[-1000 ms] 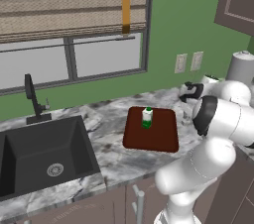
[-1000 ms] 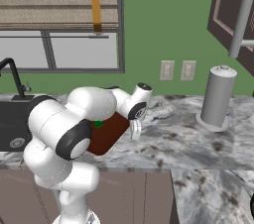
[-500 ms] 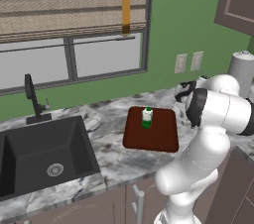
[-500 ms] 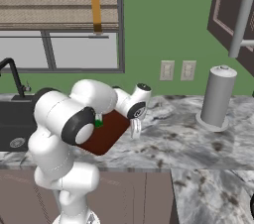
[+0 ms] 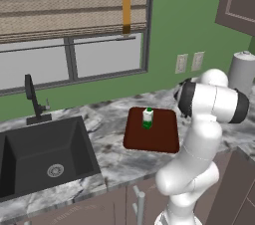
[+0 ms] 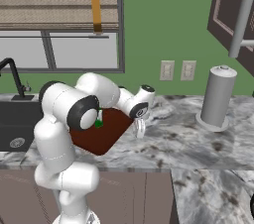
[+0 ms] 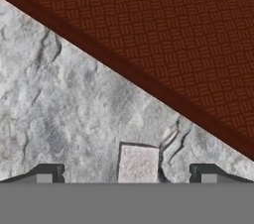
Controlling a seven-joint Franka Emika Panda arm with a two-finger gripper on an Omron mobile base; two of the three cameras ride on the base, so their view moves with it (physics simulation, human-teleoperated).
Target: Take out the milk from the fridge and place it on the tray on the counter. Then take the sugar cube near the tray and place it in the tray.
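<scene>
Now the arm is swinging right past the tray (image 5: pixel 159 142), where the milk (image 5: pixel 147 118) is already standing; the gripper (image 7: pixel 126 174), fingers spread, is straddling the cube (image 7: pixel 138 163) on the counter (image 7: pixel 59 109).

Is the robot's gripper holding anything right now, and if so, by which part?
Nothing is held. The gripper is open, its jaws either side of the tiny white sugar cube, not touching it, on the grey marbled counter.

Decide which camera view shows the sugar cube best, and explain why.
The hand view: the sugar cube lies large on the counter between the open gripper's fingertips, just off the tray. In both base views the arm covers that spot.
</scene>
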